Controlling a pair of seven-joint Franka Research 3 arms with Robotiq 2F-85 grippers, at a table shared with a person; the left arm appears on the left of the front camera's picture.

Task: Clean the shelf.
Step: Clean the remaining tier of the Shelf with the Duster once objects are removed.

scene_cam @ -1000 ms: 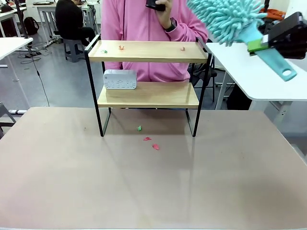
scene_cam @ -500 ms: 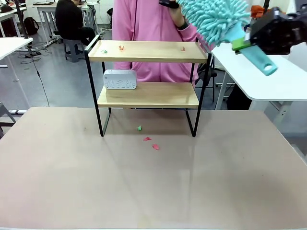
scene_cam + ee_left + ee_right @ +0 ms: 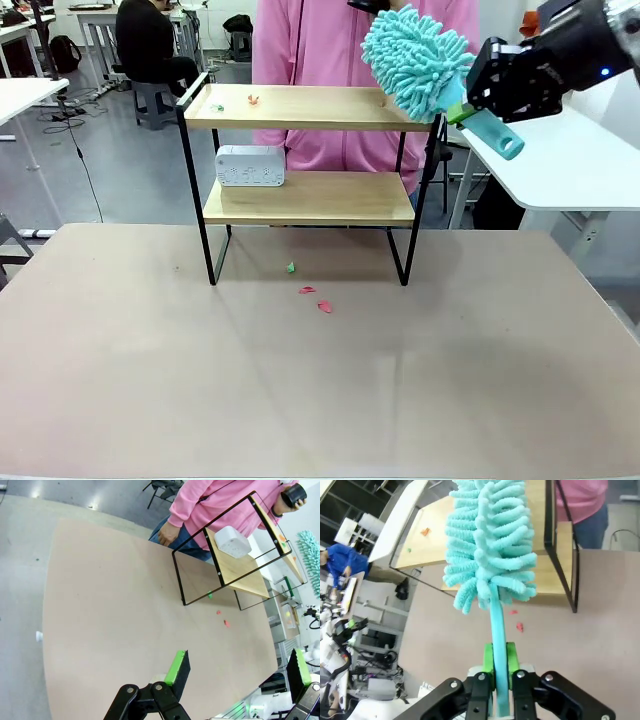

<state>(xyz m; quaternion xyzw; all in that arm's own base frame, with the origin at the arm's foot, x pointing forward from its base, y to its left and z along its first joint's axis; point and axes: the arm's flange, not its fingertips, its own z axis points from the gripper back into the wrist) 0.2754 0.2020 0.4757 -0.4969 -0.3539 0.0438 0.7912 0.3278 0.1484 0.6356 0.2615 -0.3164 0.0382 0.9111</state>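
Note:
The shelf (image 3: 300, 108) stands at the table's far edge, with two wooden boards in a black frame. Small green and red scraps (image 3: 216, 107) lie on its top board, and a white box (image 3: 250, 165) sits on the lower one. My right gripper (image 3: 470, 108) is shut on the handle of a teal fluffy duster (image 3: 415, 60). The duster's head hangs at the top board's right end; contact cannot be told. In the right wrist view the green pads (image 3: 488, 661) clamp the duster (image 3: 490, 545) handle off the shelf's right end. My left gripper (image 3: 238, 669) is open over the table, far from the shelf (image 3: 235, 565).
More scraps (image 3: 307, 290) lie on the table (image 3: 300, 400) in front of the shelf. A person in a pink top (image 3: 310, 40) stands right behind it, holding a black object. A white table (image 3: 560, 160) is at the right.
My right gripper has carried the duster left and down, from above the white table to the right end of the shelf's top board. The person has shifted to the right.

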